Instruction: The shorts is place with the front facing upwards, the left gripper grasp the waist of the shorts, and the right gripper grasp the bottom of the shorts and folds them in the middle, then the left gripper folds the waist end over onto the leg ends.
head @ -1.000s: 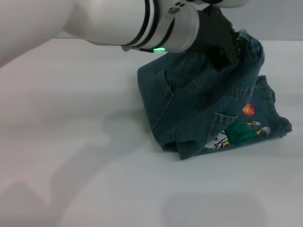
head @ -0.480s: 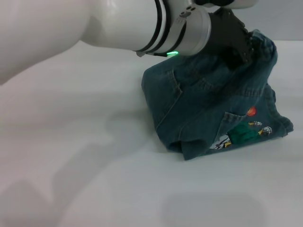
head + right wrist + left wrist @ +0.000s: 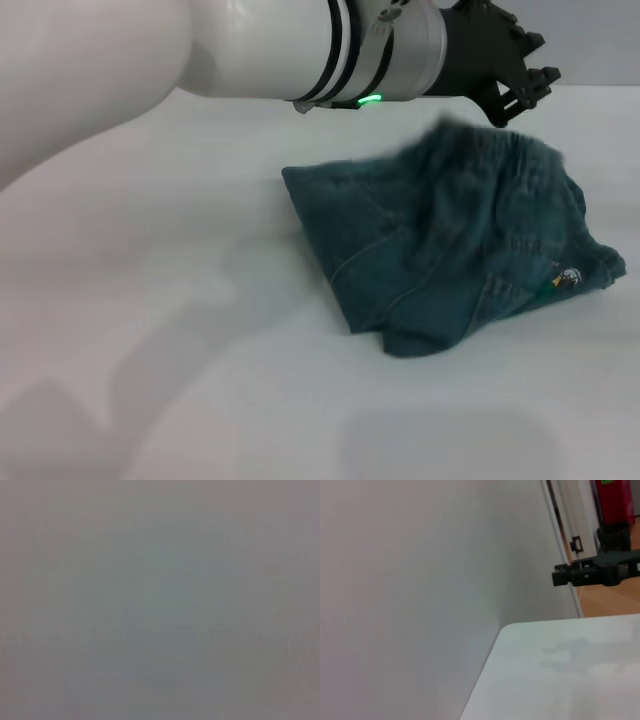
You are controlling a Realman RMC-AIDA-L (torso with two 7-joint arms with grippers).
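Note:
The blue denim shorts (image 3: 430, 250) lie folded in a loose heap right of centre on the white table (image 3: 200, 380). Their gathered waist (image 3: 545, 185) rests on top at the right end, covering most of the leg ends. Only a sliver of the cartoon print (image 3: 562, 280) peeks out at the right edge. My left gripper (image 3: 525, 85) hangs open just above the waist end, holding nothing and clear of the cloth. The right gripper is out of view, and the right wrist view shows only flat grey.
My white left arm (image 3: 250, 45) spans the top of the head view from the left. The left wrist view shows a pale wall, a corner of the table (image 3: 560, 670) and a black gripper part (image 3: 595, 572) beyond its edge.
The left gripper has let go of the waist and risen. The lifted denim has dropped flat over the leg ends, hiding nearly all of the cartoon print.

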